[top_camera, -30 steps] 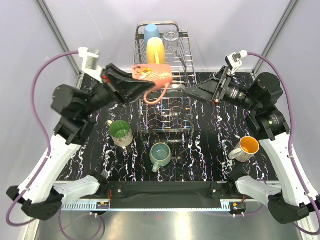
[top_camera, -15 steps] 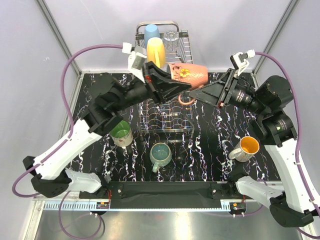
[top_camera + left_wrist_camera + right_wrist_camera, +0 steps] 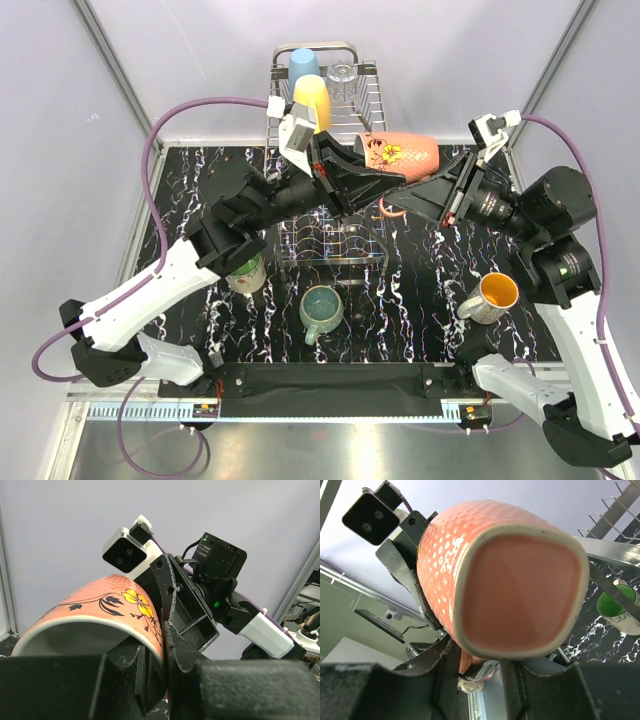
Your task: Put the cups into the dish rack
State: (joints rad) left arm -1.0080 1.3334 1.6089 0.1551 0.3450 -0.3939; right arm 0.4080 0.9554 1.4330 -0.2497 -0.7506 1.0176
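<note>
My left gripper (image 3: 365, 170) is shut on the rim of the salmon-pink mug (image 3: 400, 152), one finger inside and one outside (image 3: 167, 645). It holds the mug on its side, high over the right part of the chrome dish rack (image 3: 375, 100). My right gripper (image 3: 400, 197) is right under the mug's base (image 3: 505, 580); its jaws stand a little apart on either side of the handle (image 3: 472, 657). A light blue tumbler (image 3: 303, 63), a clear glass (image 3: 342, 72) and a yellow cup (image 3: 311, 100) sit in the rack's upper basket.
On the black marbled table stand a cream mug with green inside (image 3: 240, 262), half under my left arm, a teal mug (image 3: 321, 307) in front of the rack, and a white mug with orange inside (image 3: 495, 295) at the right. Grey walls enclose the back.
My left arm has swung the pink mug to the right across the rack and turned it level. My right gripper has risen to meet the mug's base and handle.
</note>
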